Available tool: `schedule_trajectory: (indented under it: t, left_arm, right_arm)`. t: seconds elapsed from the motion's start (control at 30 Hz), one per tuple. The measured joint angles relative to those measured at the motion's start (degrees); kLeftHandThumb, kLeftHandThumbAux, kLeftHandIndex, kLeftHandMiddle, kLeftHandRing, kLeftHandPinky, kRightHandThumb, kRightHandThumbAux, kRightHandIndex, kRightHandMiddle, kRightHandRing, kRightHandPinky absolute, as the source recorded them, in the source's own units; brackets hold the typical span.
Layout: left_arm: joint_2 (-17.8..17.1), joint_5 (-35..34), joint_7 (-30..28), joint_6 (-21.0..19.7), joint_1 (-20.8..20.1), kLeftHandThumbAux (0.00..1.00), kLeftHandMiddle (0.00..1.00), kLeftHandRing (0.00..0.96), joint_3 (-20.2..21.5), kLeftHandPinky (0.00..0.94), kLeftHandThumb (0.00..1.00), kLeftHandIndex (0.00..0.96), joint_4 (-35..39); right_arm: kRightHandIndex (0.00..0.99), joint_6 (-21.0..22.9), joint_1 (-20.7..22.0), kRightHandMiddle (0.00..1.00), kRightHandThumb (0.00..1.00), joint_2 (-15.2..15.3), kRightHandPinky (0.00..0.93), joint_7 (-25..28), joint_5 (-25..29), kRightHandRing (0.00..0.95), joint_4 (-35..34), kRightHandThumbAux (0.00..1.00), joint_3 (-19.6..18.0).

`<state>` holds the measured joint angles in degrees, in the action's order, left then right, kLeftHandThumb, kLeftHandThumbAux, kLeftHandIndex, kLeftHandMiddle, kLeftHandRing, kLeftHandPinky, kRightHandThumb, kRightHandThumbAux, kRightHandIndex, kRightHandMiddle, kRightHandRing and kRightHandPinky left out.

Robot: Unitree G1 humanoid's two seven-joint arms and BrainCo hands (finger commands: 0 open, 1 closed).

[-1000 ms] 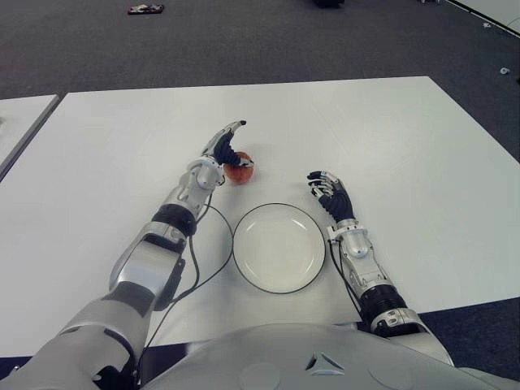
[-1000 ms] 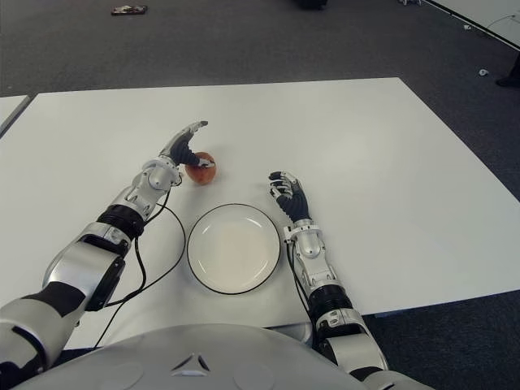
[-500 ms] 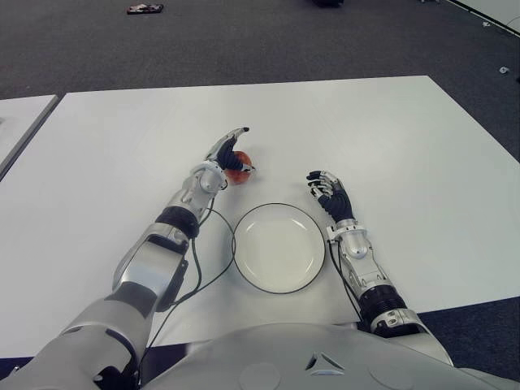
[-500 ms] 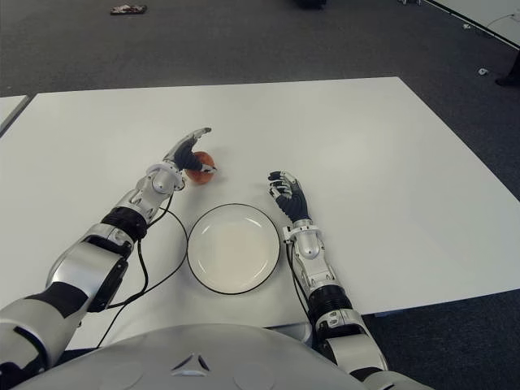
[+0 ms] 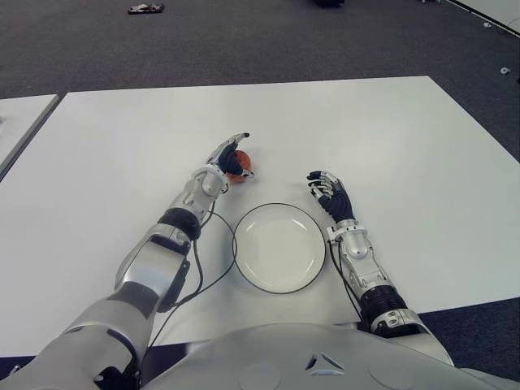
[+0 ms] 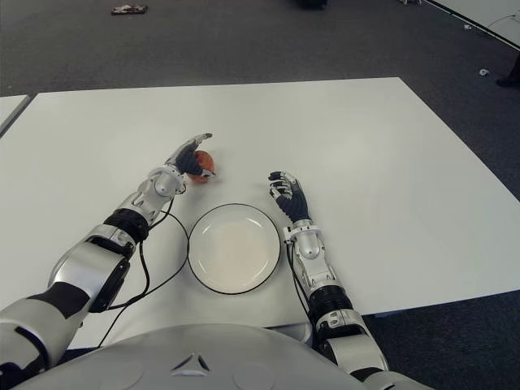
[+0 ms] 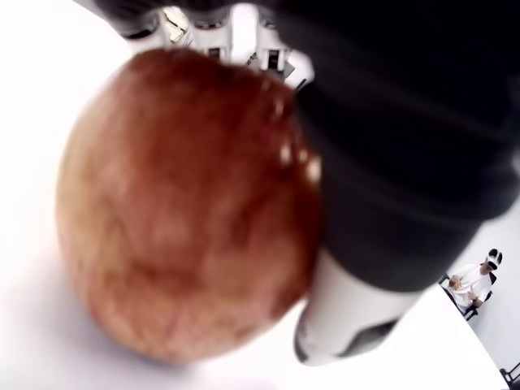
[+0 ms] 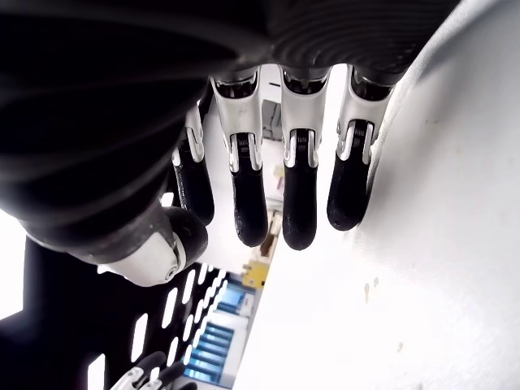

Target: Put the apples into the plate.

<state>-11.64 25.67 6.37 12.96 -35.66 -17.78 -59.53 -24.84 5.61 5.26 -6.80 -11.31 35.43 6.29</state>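
One reddish-brown apple [image 5: 240,165] sits on the white table [image 5: 390,138], just beyond the upper-left rim of the empty white plate [image 5: 279,248]. My left hand [image 5: 229,158] is open beside it on the left, with the palm against it. In the left wrist view the apple [image 7: 179,203] fills the picture, pressed to the dark palm with the thumb [image 7: 341,317] alongside. My right hand [image 5: 327,193] shows just right of the plate, fingers [image 8: 296,203] loosely extended and holding nothing.
A black cable [image 5: 195,264] loops from my left forearm across the table beside the plate. A second table's edge [image 5: 20,122] shows at far left. Dark carpet lies beyond, with a small dark object [image 5: 145,9] on it.
My left hand has come down beside the apple, which shifted slightly away from the plate. The right hand has not moved.
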Motion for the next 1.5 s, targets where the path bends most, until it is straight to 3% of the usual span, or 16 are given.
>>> schedule_trajectory:
  t: [1.5]
  left_arm:
    - [2.7,4.3,6.4,-4.9,-4.6,0.239,0.000,0.000,-7.1,0.012,0.000,0.000,-10.4]
  right_arm:
    - [0.292,-0.1,-1.2,0.341,0.679,0.3,0.337,1.3,0.3,0.332,-0.9,0.678,-0.3]
